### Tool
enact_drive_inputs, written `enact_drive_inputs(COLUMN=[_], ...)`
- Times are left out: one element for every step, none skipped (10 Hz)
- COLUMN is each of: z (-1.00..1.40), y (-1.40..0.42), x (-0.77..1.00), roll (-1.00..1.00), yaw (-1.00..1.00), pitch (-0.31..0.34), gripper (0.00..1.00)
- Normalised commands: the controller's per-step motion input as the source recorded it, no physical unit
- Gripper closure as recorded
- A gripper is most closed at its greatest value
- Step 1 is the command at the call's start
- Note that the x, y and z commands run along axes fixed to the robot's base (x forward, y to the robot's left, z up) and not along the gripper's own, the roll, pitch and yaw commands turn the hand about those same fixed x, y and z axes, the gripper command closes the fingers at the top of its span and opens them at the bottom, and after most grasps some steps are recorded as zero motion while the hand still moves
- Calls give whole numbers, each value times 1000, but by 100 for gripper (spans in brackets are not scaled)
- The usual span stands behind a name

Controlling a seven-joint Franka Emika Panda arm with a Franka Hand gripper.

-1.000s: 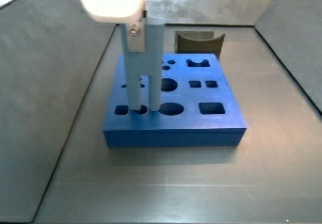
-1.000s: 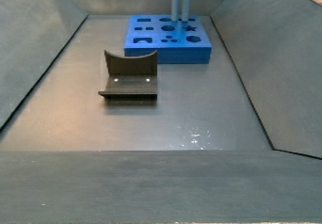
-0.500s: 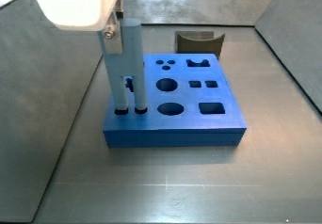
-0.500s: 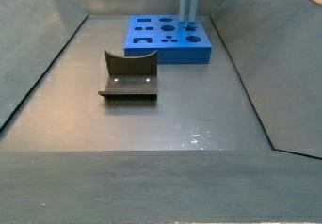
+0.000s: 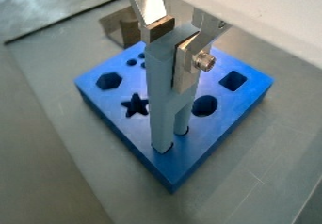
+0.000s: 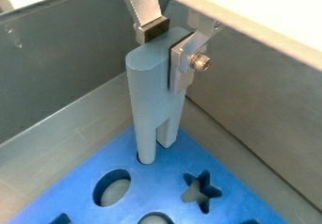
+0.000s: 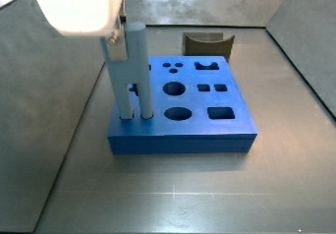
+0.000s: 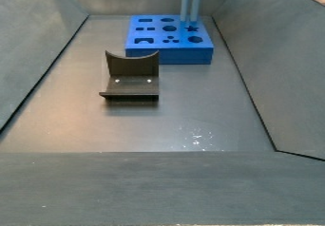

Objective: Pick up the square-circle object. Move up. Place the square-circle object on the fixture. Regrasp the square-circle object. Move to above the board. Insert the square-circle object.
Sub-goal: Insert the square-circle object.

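Note:
My gripper (image 7: 121, 39) hangs over the near left corner of the blue board (image 7: 197, 100) and is shut on the square-circle object (image 7: 128, 81). This pale blue-grey peg stands upright. Its two legs sit in two dark holes in the board's front row. In both wrist views the silver fingers (image 5: 189, 56) (image 6: 186, 63) press the upper part of the peg (image 5: 167, 96) (image 6: 147, 105), whose legs meet the board (image 5: 107, 96) (image 6: 151, 185). In a side view only the peg (image 8: 192, 2) shows above the board (image 8: 159, 49). The dark fixture (image 8: 131, 78) (image 7: 207, 43) (image 5: 120, 23) stands apart from the board and holds nothing.
Grey sloping walls (image 7: 53, 130) (image 8: 248, 68) enclose the floor on all sides. The board carries further cut-outs, among them a star (image 5: 134, 104), a circle (image 7: 179, 111) and a square (image 7: 222, 111).
From a second ago my gripper carried the peg sideways along the board's front row toward its left edge. Over the last half second it has barely moved, sinking slightly.

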Motion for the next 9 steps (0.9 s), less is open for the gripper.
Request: enact_drive_inputs(z=[-380, -377, -526, -743, -606, -549, -360, -34, 0], y=[123, 106, 106, 37, 0, -66, 0, 0, 0], x=[-86, -20, 3, 0, 0, -49, -77, 0, 0], roll=[-357, -379, -311, -210, -167, -83, -76, 0, 0], yaw=[420, 226, 63, 0, -126, -169, 0, 0, 0], pitch=[0, 46, 73, 33, 37, -63, -263, -24, 0], gripper=[100, 100, 100, 100, 100, 100, 100, 100, 100])
